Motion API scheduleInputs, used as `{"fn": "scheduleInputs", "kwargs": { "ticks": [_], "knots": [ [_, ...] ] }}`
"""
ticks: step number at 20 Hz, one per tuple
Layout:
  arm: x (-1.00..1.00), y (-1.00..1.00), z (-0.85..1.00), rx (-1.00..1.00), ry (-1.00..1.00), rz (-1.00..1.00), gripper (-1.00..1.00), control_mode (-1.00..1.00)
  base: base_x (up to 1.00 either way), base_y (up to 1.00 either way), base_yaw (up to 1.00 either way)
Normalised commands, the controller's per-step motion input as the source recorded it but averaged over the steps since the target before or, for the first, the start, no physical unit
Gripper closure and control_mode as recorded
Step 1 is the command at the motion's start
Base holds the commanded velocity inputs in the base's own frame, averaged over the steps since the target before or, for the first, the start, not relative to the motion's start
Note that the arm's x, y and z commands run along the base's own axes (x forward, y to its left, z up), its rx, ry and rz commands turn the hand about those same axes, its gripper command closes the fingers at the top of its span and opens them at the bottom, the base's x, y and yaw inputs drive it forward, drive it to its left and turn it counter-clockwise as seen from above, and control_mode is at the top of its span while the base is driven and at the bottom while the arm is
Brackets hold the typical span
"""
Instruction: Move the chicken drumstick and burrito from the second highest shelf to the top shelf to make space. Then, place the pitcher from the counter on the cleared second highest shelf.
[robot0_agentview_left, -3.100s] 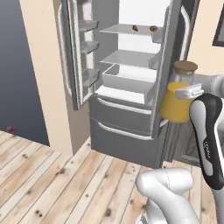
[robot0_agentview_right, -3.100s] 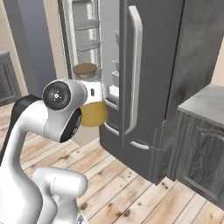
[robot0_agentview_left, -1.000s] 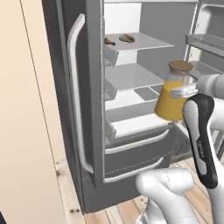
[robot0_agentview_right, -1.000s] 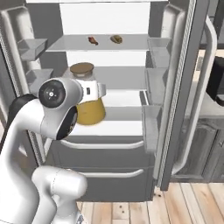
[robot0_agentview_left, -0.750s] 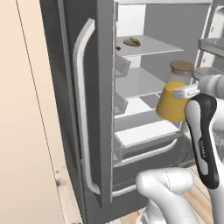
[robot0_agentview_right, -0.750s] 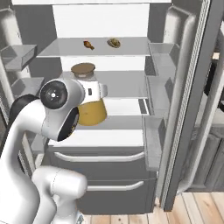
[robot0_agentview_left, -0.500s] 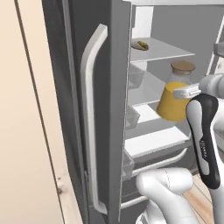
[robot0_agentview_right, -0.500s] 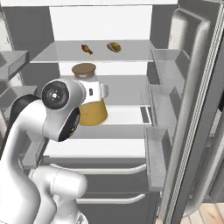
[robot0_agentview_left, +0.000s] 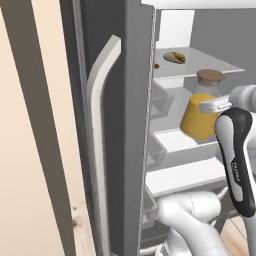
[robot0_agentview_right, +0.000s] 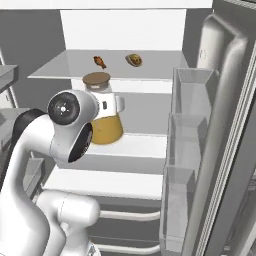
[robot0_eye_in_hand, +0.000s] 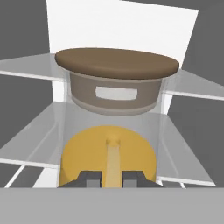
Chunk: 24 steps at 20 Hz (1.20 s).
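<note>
My gripper (robot0_eye_in_hand: 112, 177) is shut on the handle of the glass pitcher (robot0_eye_in_hand: 109, 157), which holds yellow liquid and has a brown lid (robot0_eye_in_hand: 117, 63). The pitcher (robot0_agentview_right: 102, 125) hangs upright before the open fridge, level with the gap between the top shelf (robot0_agentview_right: 65, 69) and the second highest shelf (robot0_agentview_right: 142, 145). On the top shelf lie the chicken drumstick (robot0_agentview_right: 99, 61) and the burrito (robot0_agentview_right: 133, 60), side by side and apart. In the left base view the pitcher (robot0_agentview_left: 200, 117) sits below the burrito (robot0_agentview_left: 175, 57), and the door edge half hides the drumstick (robot0_agentview_left: 156, 65).
The left fridge door (robot0_agentview_left: 125, 125) with its long handle (robot0_agentview_left: 100, 150) stands open close by. The right door (robot0_agentview_right: 220, 125) carries clear bins (robot0_agentview_right: 187, 100). A lower shelf (robot0_agentview_right: 105, 182) and drawers (robot0_agentview_right: 130, 217) lie beneath the pitcher.
The whole picture has shifted: the base has driven closer to the open fridge, whose shelves now loom larger. The pitcher stays held in the gripper in the same pose.
</note>
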Motion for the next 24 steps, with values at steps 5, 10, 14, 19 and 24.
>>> {"fn": "scheduleInputs", "kwargs": {
  "ticks": [5, 10, 14, 19, 24],
  "knots": [
    [0.02, 0.00, -0.08, 0.00, 0.00, 0.01, 1.00, -1.00, 0.24, -0.13, 0.15],
    [0.06, 0.08, -0.55, -0.05, -0.03, 0.00, 1.00, -1.00, 0.00, 0.00, 0.00],
    [0.05, 0.15, -0.53, 0.00, -0.07, -0.01, 1.00, -1.00, 0.00, 0.00, 0.00],
    [0.18, 0.20, -0.39, 0.00, -0.06, -0.01, 1.00, -1.00, 0.00, 0.00, 0.00],
    [0.42, 0.02, -0.08, 0.00, 0.04, 0.00, 1.00, -1.00, 0.00, 0.00, 0.00]
  ]
}}
